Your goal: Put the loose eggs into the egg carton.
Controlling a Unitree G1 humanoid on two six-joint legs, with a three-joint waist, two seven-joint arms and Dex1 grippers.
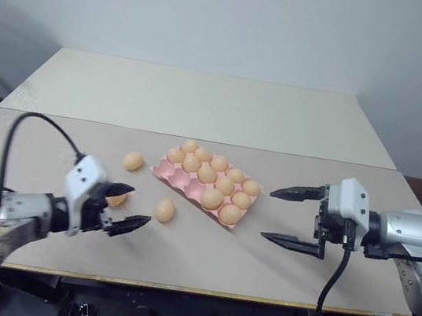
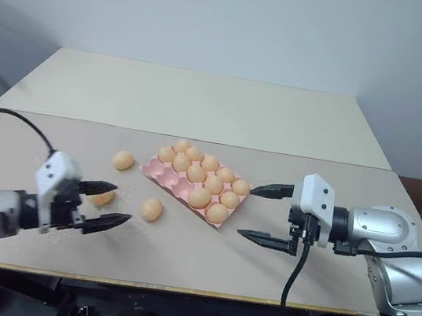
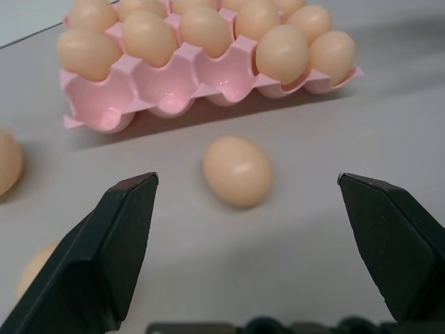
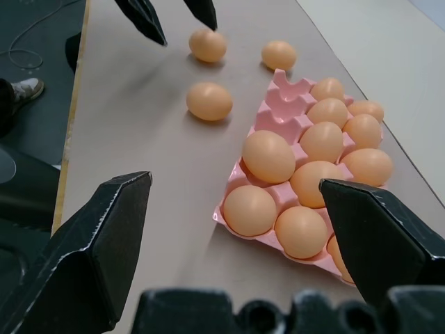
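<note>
Lining up the left gripper [image 1: 129,208] on the next loose egg

Three loose eggs sit on the surface beside the pink egg carton [image 1: 163,168]: one [image 1: 164,210] just off the carton's near edge, one [image 1: 133,161] off its left end, and one [image 1: 116,199] tucked right by my left fingers. Both sets of jaws are spread wide and holding nothing; the right gripper [image 1: 291,216] hangs off the carton's right end. From the left wrist view, the nearest egg sits centred between the jaws but ahead of them, so I reckon I need to ease forward and down, then close gently. Empty cups are along the carton's near-left edge.
</note>
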